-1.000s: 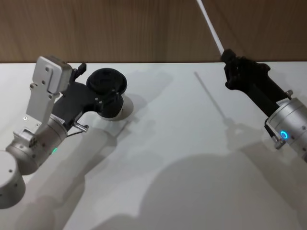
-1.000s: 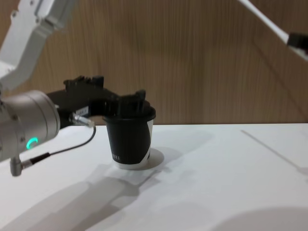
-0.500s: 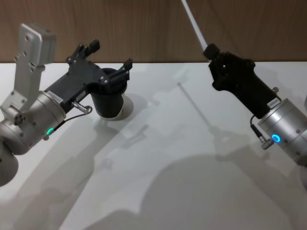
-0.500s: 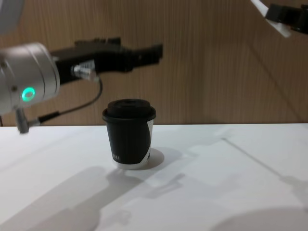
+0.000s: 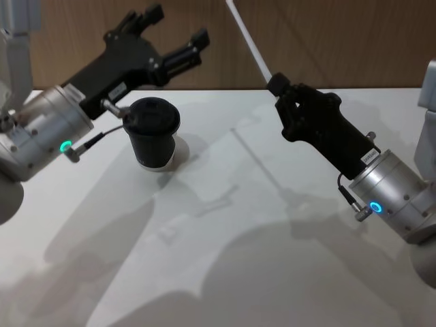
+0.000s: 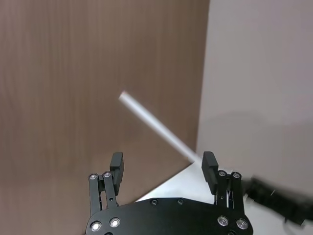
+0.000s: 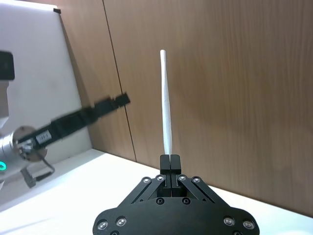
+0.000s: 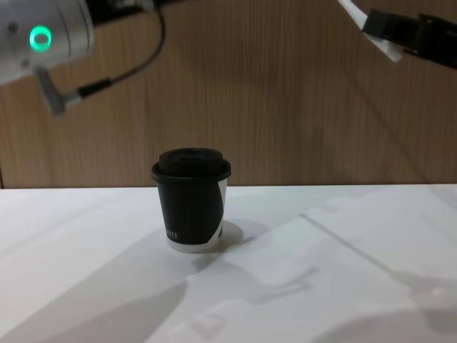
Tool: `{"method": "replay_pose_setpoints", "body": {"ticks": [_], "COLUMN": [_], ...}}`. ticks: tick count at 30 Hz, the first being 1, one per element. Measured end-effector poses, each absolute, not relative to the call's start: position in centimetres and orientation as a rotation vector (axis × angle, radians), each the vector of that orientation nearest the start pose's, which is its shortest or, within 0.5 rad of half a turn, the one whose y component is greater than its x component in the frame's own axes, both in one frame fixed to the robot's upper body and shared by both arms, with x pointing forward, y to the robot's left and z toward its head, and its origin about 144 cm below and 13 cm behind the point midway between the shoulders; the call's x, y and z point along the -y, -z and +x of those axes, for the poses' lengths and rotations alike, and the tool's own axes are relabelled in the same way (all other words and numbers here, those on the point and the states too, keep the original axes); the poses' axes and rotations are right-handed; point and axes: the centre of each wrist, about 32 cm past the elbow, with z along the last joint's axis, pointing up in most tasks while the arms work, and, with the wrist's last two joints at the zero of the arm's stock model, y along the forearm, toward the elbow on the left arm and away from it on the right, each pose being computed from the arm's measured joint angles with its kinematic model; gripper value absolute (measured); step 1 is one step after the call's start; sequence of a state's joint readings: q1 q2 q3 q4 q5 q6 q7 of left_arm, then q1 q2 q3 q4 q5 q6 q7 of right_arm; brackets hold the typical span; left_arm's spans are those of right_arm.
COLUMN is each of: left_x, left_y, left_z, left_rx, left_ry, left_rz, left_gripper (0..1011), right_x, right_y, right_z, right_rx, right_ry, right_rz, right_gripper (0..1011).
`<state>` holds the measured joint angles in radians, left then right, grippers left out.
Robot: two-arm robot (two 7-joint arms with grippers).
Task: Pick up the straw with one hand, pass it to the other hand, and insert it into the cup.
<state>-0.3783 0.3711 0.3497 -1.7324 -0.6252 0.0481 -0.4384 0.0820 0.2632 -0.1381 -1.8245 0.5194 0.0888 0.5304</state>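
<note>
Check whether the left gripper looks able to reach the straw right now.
Probably yes. The left gripper is open, held above the cup and pointing toward the straw, whose long free end sticks out of the shut right gripper in open air. Nothing stands between them.

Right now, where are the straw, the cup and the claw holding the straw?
straw (image 5: 250,42): head view, mid-shaft of the white tube.
cup (image 5: 151,146): head view, middle of its black side wall.
right claw (image 5: 276,84): head view, fingertips shut on the straw.
</note>
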Motion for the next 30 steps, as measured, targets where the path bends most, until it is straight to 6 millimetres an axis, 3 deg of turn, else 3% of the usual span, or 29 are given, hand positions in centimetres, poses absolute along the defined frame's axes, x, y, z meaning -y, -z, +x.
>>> {"method": "replay_pose_setpoints", "body": {"ticks": [10, 30], "left_x": [-20.6, -19.4], "left_y": [-132.5, -134.0], "left_z": [52.7, 53.8], "left_rx": [0.057, -0.186], "left_ry": [-0.551, -0.472], "left_rz": [-0.489, -0.692], "left_gripper": [1003, 1003], "right_x": [23.7, 23.5], "right_y": [-124.2, -124.1], "right_z": [46.5, 46.4], "right_rx": [0.028, 0.028], "right_ry": [0.770, 0.761], "right_rz": [0.312, 0.312], "right_gripper": [6, 7]}}
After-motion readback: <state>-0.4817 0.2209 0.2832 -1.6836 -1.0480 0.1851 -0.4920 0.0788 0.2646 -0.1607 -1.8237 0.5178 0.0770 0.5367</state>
